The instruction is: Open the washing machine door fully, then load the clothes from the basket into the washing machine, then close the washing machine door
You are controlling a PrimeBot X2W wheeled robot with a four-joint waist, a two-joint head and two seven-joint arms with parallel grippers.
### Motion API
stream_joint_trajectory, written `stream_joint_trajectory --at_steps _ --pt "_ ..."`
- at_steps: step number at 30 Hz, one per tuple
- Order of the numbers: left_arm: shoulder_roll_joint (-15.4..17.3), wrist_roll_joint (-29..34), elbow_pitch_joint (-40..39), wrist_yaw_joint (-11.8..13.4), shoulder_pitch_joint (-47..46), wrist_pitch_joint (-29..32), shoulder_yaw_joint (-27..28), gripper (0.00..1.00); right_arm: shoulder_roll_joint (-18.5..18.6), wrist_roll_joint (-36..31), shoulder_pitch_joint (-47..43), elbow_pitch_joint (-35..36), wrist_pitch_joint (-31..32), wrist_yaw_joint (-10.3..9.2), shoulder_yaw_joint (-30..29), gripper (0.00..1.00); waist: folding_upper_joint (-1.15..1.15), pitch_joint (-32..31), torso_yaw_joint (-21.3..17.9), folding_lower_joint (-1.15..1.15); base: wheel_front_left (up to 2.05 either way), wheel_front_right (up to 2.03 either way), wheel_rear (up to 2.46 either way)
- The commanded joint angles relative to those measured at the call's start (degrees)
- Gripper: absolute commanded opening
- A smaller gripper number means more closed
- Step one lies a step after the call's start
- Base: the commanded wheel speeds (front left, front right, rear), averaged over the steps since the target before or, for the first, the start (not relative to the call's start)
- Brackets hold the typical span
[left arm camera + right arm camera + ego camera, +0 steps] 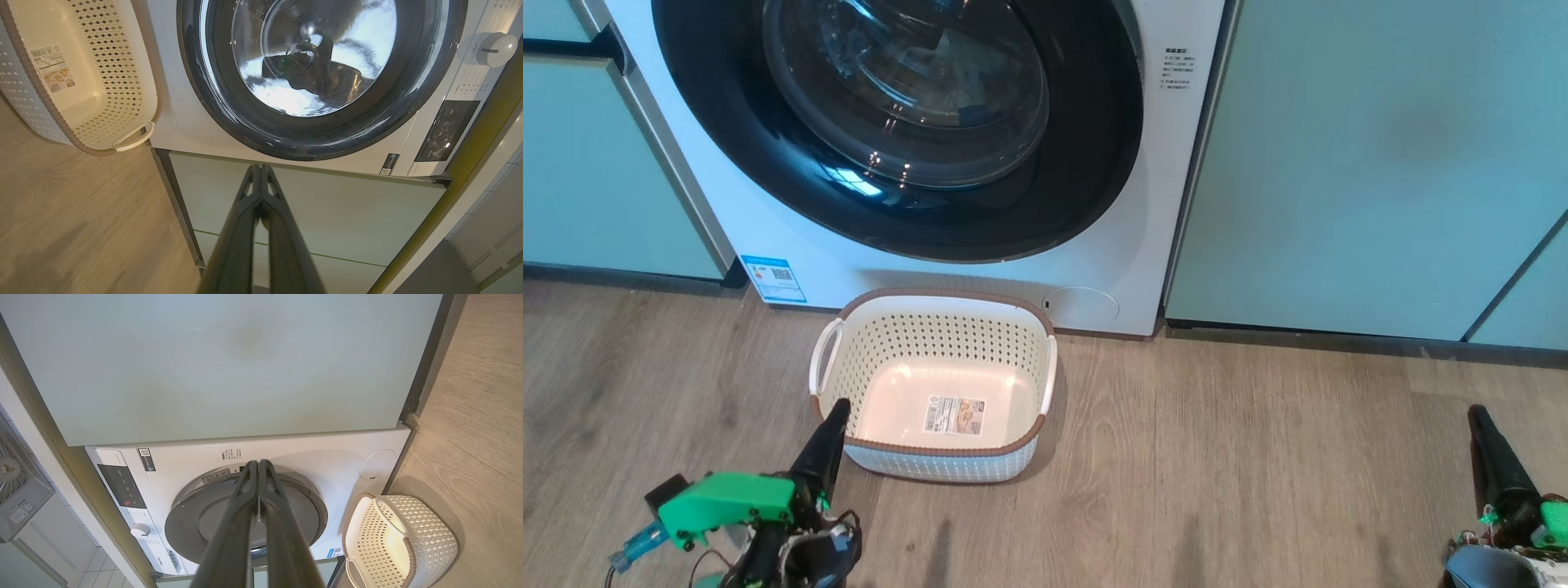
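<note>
Head view: one washer (1152, 212), its one round door (907, 122) shut, one basket (947, 339) on the floor (1258, 457) just in front — left gripper (837, 406) near its corner, right gripper (1476, 411) well apart, both pinched together.

Left gripper (838, 408) and right gripper (1478, 415) sit low, closed and empty.
</note>
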State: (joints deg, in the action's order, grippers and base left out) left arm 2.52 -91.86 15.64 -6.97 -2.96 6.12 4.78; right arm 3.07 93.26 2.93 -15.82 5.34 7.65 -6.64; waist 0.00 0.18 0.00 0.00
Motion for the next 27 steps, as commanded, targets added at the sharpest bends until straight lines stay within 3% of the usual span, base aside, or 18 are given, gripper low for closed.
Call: stream_joint_trajectory --at_steps 1,27 --pt "0.36 -0.29 -1.59 -0.52 -3.24 0.38 1.75 0.00 0.42 -0.41 3.18 1.83 0.48 -0.16 0.95 0.00 0.00 0.00 0.00 0.00 0.00 0.00 0.00" --pt "0.36 -0.30 -1.59 -0.52 -3.23 0.37 1.74 0.00 0.22 -0.65 3.21 1.82 0.71 -0.16 0.66 0.00 0.00 0.00 0.00 0.00 0.00 0.00 0.00"
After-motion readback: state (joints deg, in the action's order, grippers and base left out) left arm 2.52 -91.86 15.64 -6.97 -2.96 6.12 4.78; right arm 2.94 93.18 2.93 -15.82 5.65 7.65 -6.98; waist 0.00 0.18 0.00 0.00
